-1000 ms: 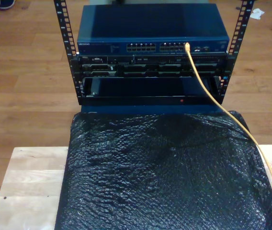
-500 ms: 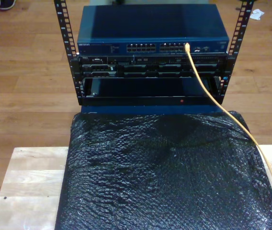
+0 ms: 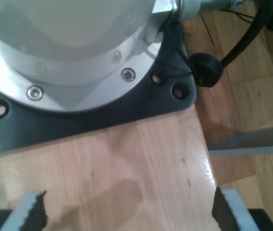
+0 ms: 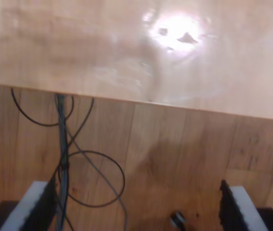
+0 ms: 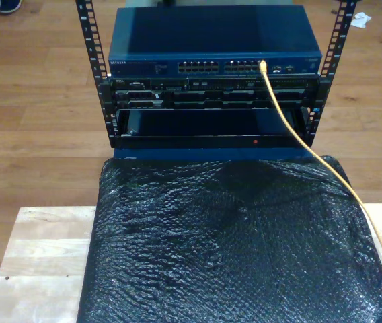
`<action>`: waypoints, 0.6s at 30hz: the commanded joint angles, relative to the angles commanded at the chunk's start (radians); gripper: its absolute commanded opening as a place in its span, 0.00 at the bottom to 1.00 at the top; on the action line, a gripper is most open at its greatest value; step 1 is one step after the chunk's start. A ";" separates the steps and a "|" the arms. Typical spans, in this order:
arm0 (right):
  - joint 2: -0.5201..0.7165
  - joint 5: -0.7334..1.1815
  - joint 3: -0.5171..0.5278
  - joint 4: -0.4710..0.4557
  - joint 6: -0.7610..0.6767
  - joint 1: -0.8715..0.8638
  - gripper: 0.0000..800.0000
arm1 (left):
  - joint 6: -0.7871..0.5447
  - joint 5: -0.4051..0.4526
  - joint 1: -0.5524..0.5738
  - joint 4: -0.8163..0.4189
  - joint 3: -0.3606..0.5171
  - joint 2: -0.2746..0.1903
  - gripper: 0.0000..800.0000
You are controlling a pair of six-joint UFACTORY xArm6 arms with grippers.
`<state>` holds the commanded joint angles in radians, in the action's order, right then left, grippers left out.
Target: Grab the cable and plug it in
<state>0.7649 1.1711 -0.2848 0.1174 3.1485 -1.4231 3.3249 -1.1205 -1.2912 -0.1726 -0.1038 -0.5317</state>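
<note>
While plugged into the switch (image 5: 214, 66), cable (image 5: 286, 128) away from both wide-apart hands.

We recorded the cable (image 5: 292, 128) as yellow-orange against the dark blue network switch (image 5: 214, 40). The rack rails (image 5: 90, 47) were black with a regular hole pattern. The sheet (image 5: 231, 249) covering the counter (image 5: 43, 249) was glossy black with a fine bubbled texture. The counter was pale wood; the floor (image 5: 36, 128) was warmer brown planks.
</note>
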 joint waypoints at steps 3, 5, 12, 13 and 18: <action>0.002 -0.005 0.029 0.000 0.017 -0.015 1.00 | 0.000 0.000 0.000 0.000 -0.002 0.000 1.00; 0.006 -0.008 0.052 0.000 0.018 -0.017 1.00 | 0.000 0.000 0.000 0.000 0.000 0.000 1.00; 0.005 -0.014 0.112 0.000 0.028 -0.028 1.00 | 0.000 0.000 0.000 0.000 0.000 0.000 1.00; 0.005 -0.020 0.118 0.000 0.035 -0.034 1.00 | 0.000 0.000 0.000 0.000 0.000 0.000 1.00; 0.003 -0.095 0.172 0.002 0.057 -0.061 1.00 | 0.000 0.000 0.000 0.000 -0.002 0.000 1.00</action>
<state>0.7679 1.0760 -0.1130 0.1189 3.2053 -1.4845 3.3249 -1.1205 -1.2912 -0.1726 -0.1053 -0.5317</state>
